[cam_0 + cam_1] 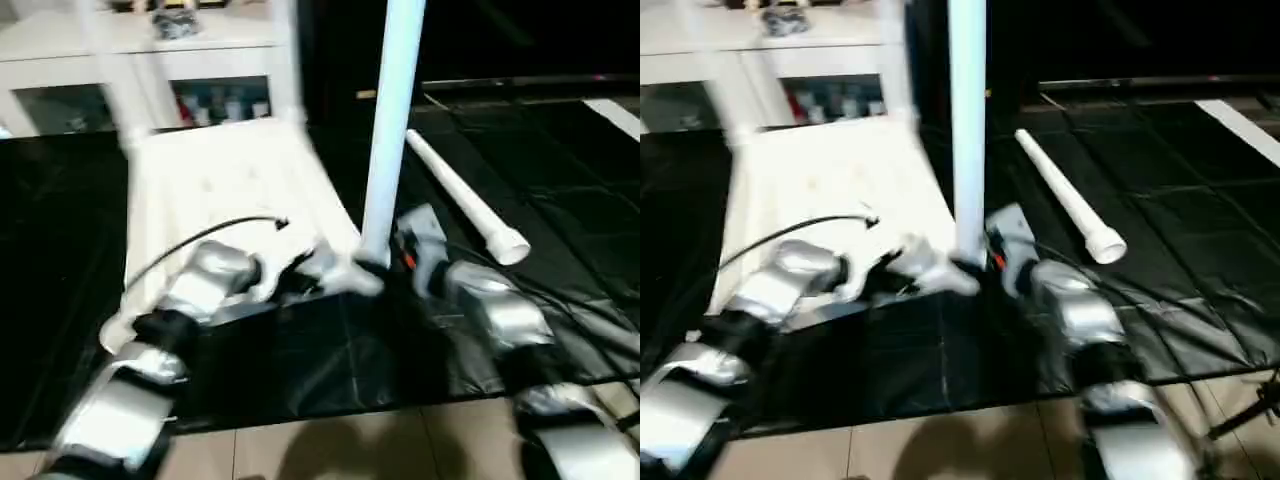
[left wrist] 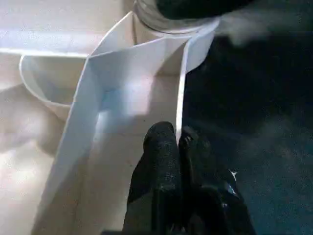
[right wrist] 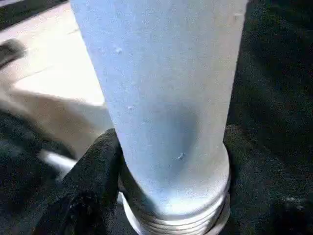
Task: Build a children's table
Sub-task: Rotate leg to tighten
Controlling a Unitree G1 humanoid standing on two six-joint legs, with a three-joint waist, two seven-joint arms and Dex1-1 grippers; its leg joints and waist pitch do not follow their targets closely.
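Table top: the white table top (image 1: 230,190) lies upside down on the black floor mat (image 1: 560,200), left of centre in the head views, ribs up so its corner sockets face upward to take legs.
Left pincer: the left pincer (image 2: 177,139) sits at the lower centre of its wrist view, its fingers (image 2: 159,147) closed tight on the thin rim wall of the top, near the corner socket (a steadying hold, I judge, so the top does not slide while a leg goes in).
Upright leg: one white leg (image 1: 392,130) stands vertical at centre frame, its foot in the near corner socket, its threaded end showing at the bottom of the right wrist view; how far it is seated I cannot tell.
Right pincer: the right pincer (image 3: 171,196) is spread fairly wide, a finger (image 3: 90,176) on each side of the leg's base and pressing against it, placed low for turning or pushing the leg home.
Spare leg: another leg (image 1: 465,200) lies flat on the mat, right of centre, well apart from the top.
Cabinet: a white cabinet (image 1: 110,60) stands at upper left, behind the top.
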